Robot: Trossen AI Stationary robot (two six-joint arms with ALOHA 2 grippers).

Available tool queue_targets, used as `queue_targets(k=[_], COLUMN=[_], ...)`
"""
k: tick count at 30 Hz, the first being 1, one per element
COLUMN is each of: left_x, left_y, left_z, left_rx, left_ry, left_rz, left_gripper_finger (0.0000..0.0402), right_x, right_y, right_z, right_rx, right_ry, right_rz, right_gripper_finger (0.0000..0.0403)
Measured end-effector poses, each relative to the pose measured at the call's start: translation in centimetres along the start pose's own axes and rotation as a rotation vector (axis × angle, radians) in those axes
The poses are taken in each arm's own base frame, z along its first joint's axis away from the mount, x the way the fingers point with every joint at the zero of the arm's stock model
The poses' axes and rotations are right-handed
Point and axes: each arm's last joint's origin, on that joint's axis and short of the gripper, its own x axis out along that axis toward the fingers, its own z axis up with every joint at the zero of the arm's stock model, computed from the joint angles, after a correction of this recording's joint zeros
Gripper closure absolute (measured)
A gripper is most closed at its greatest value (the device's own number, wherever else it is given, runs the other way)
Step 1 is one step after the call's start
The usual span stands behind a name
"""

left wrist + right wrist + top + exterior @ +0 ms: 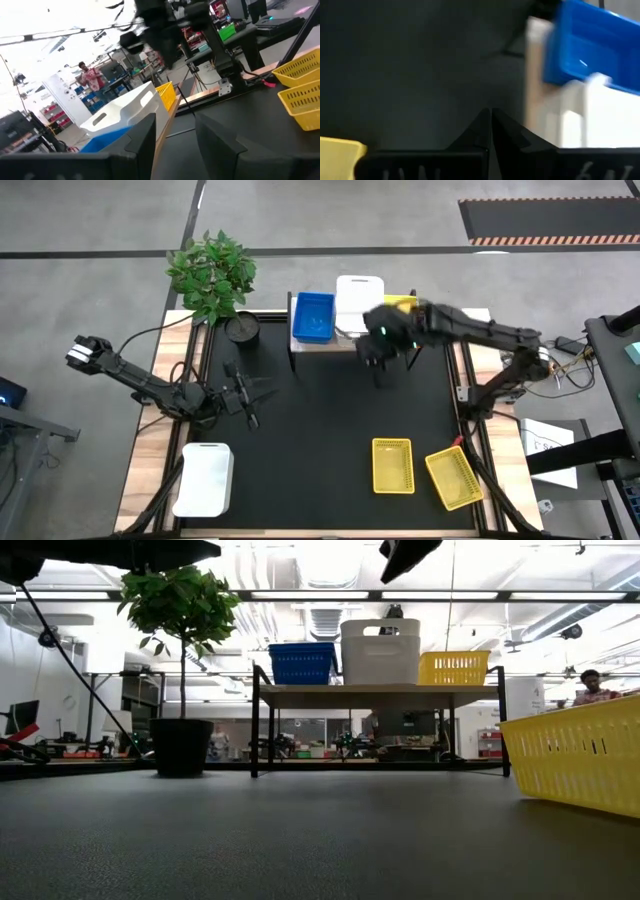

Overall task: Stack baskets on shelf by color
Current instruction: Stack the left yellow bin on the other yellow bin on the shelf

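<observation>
The shelf (325, 345) stands at the table's far edge and carries a blue basket (312, 317), a white basket (358, 295) and a yellow basket (401, 302) side by side, resting on their bottoms (375, 652). Two more yellow baskets (392, 465) (452, 477) lie near the table's near right corner. A white basket (205, 478) lies at the near left. My right gripper (379, 365) hangs shut and empty above the mat, just in front of the shelf (490, 116). My left gripper (250, 395) is open and empty, raised above the table's left (175, 137).
A black plant pot (242, 328) with a leafy plant (212, 272) stands left of the shelf. The black mat (320, 430) is bare between the two arms. People show in the room beyond the table (592, 685).
</observation>
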Motion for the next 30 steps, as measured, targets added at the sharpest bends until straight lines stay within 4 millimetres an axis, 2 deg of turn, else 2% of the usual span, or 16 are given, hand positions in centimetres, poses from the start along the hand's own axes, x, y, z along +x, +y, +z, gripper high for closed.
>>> queue_targets(k=[8, 16, 24, 30], left_x=[0.0, 0.1, 0.8, 1.7], left_y=[0.0, -0.2, -1.0, -2.1], left_z=[0.0, -0.1, -0.3, -0.5], left_rx=[-0.048, -0.136, -0.168, -0.208], left_ry=[0.0, 0.006, -0.008, -0.048], left_rz=[0.0, -0.004, 0.004, 0.027], left_gripper_finger=[0.0279, 0.0279, 0.0279, 0.0279], right_x=[3.3, 5.7, 5.4, 4.7], right_y=[7.6, 13.0, 16.5, 19.5], right_z=[-2.8, -6.3, -7.8, -7.9], right_rx=[-0.102, -0.119, 0.019, 0.067], right_ry=[-0.183, -0.148, -0.026, 0.059], right_rz=[0.082, 0.2, 0.301, 0.351], right_gripper_finger=[0.0394, 0.0394, 0.0392, 0.0361])
